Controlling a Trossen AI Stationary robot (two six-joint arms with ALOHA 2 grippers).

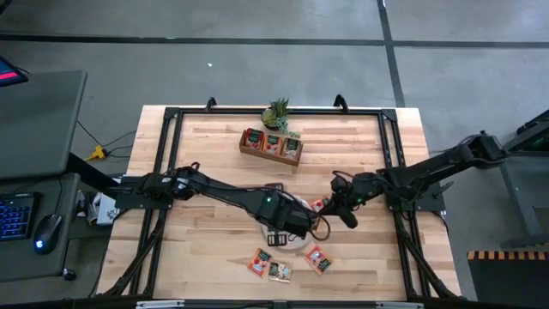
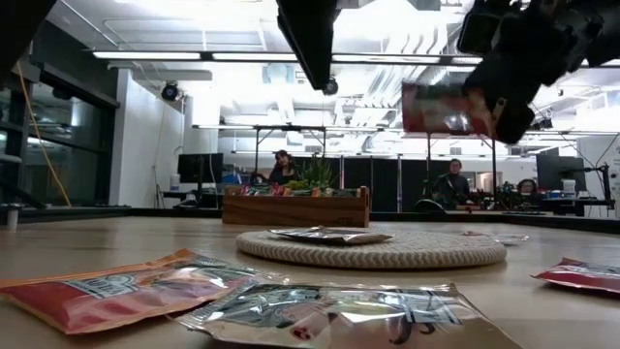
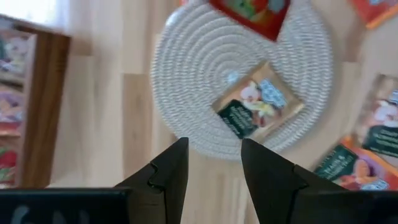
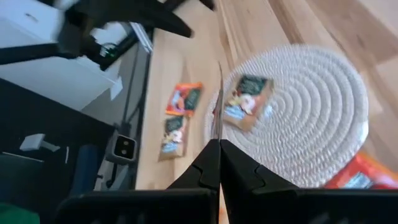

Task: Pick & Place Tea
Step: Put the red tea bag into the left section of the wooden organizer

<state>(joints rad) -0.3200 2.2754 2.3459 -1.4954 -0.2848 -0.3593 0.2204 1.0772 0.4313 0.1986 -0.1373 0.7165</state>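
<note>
Spanning most of the high view, the desk (image 1: 214, 154) carries everything, with both dark arms reaching in to meet near its middle. Toward the far edge stands the brown wooden tray (image 1: 271, 146), its three compartments already holding red and green sachets on edge, and a small potted plant (image 1: 277, 112) sits just behind it. Near the desk's centre lies the round woven mat (image 3: 186, 93), partly hidden from above by the left arm.

On that mat one tea sachet (image 3: 258, 107) lies flat, turned cornerwise so its diagonal points roughly at the left gripper (image 3: 214, 163). That gripper hovers above the mat's rim with its jaws parted and nothing between them; the flat sachet lies just ahead of and below the gap, so the left arm is the nearer one to it.

The right gripper (image 4: 216, 163) hangs over the mat from the right-hand side, jaws closed tight on a held sachet (image 2: 441, 109), which shows edge-on as a thin blade in its own wrist view and as a red packet lifted well clear of the desk in the low view. My reading is that this packet is bound for the mat's right edge.

Three more loose sachets (image 1: 270, 266) lie flat near the front edge, two touching, and one (image 1: 317, 258) a little toward the right.
</note>
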